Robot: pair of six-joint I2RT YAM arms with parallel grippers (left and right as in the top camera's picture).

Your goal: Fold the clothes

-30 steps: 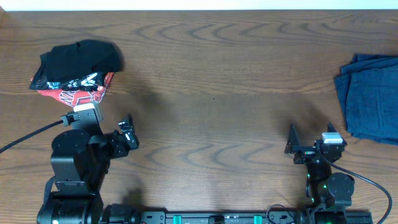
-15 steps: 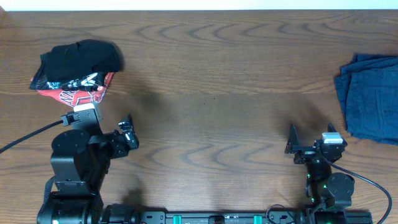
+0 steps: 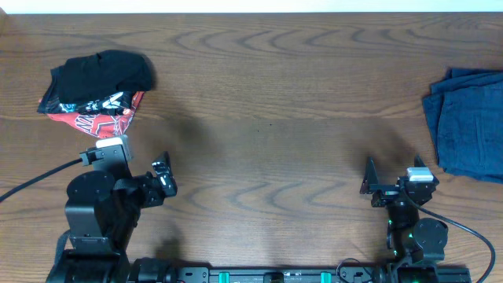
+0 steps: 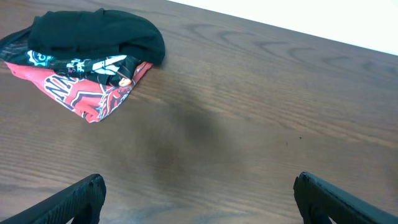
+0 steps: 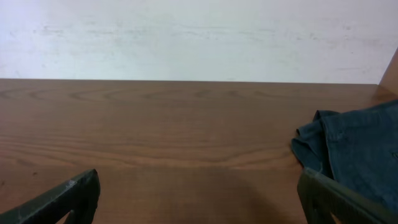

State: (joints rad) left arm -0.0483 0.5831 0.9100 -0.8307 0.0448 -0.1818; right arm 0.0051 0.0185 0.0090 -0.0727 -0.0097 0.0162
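The clothes lie in two heaps. At the far left, a black garment [image 3: 102, 72] rests on a red-black-white printed one [image 3: 96, 116]; the left wrist view shows the black piece [image 4: 93, 34] and the printed piece [image 4: 93, 93] at its upper left. Dark blue garments [image 3: 470, 122] lie bunched at the table's right edge, and they also show as blue cloth [image 5: 354, 146] in the right wrist view. My left gripper [image 3: 159, 182] [image 4: 199, 190] stands open over bare wood, below and right of the printed piece. My right gripper [image 3: 391, 179] [image 5: 199, 183] stands open too, left of the blue heap. Neither holds anything.
The brown wooden table [image 3: 267, 118] stretches between the two heaps. A white wall [image 5: 199, 37] borders its far edge. A black cable [image 3: 39, 174] runs left from the left arm, and both arm bases sit at the near edge.
The left arm has shifted slightly toward the near edge and right. The right arm and the clothes have not moved.
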